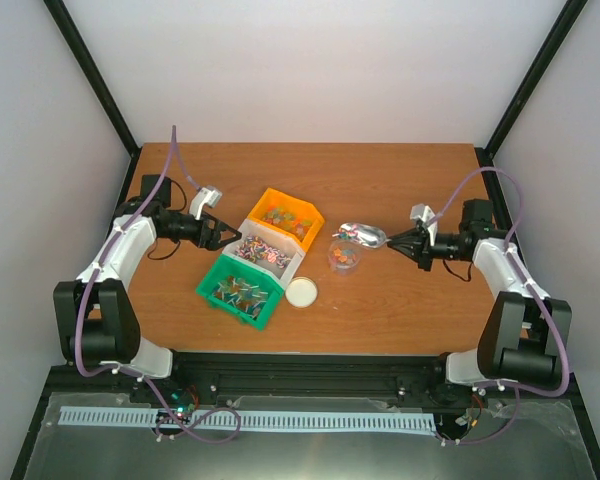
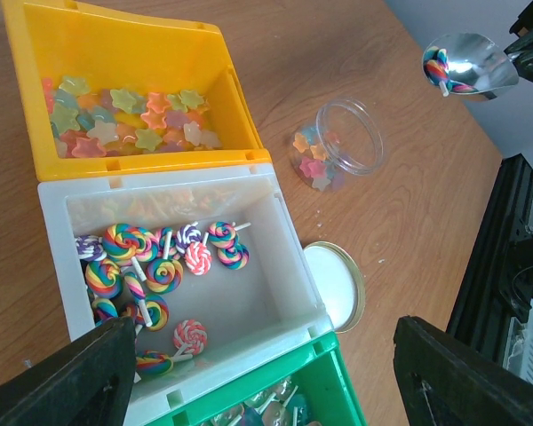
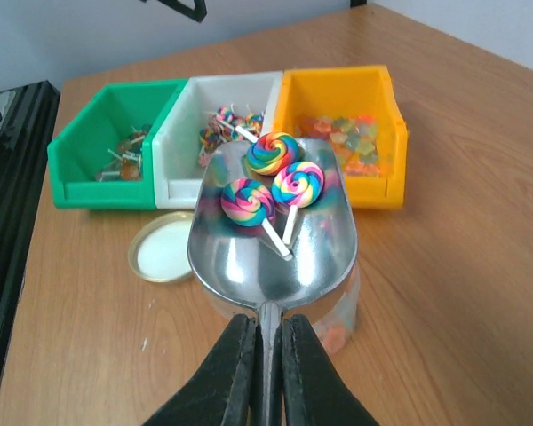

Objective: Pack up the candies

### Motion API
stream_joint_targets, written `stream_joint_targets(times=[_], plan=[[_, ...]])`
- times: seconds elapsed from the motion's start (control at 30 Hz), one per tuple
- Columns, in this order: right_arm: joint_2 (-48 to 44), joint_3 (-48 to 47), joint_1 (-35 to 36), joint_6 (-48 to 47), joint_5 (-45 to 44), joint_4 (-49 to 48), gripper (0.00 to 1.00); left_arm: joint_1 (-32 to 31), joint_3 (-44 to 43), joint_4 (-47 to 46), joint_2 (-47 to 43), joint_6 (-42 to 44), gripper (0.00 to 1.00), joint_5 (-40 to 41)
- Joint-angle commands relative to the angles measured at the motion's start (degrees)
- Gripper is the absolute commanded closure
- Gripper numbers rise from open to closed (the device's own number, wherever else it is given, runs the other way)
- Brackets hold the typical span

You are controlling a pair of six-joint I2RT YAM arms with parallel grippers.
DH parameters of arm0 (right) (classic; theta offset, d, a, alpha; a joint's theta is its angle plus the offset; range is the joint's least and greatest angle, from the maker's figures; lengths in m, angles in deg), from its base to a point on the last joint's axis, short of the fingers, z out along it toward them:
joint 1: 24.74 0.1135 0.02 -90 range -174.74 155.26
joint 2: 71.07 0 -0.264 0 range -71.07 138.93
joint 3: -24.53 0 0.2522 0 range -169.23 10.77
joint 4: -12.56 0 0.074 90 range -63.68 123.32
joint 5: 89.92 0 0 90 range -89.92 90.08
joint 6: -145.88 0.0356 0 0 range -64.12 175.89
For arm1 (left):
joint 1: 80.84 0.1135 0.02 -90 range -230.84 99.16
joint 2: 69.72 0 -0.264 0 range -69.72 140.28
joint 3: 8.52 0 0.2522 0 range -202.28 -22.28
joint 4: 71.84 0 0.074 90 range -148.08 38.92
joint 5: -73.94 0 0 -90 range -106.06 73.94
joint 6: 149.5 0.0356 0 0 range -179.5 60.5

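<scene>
Star candies [image 2: 133, 120] fill the yellow bin [image 1: 306, 213], and a few lie in the open clear jar [image 1: 344, 256], which also shows in the left wrist view [image 2: 338, 146]. Swirl lollipops [image 2: 151, 266] lie in the white bin [image 2: 289, 297]. My right gripper [image 3: 266, 333] is shut on the handle of the silver scoop [image 3: 275, 257], level above the jar [image 3: 342, 324], with three lollipops [image 3: 275, 177] in it. My left gripper [image 2: 262, 355] is open and empty over the white bin's near edge.
A green bin [image 1: 212, 285] with clear wrapped lollipops stands at the front of the row of three bins. The jar's white lid [image 1: 302, 292] lies flat on the wooden table between the green bin and the jar. Black frame rails run along the table's sides.
</scene>
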Motion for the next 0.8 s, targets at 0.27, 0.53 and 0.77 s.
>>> stream_joint_targets(times=[0.27, 0.53, 0.77], plan=[[0.23, -3.35, -3.53, -13.36, -7.3, 16.0, 0.97, 0.2, -2.0, 0.13, -0.68, 1.39, 0.2, -0.8], [0.43, -5.04, -3.38, -10.17, -13.93, 13.72, 0.97, 0.2, -1.82, -0.59, -0.47, 0.79, 0.2, -0.82], [-0.24, -5.18, -1.36, -8.67, -18.04, 12.58, 0.97, 0.21, -1.81, -1.39, 0.15, -0.02, 0.2, -1.05]])
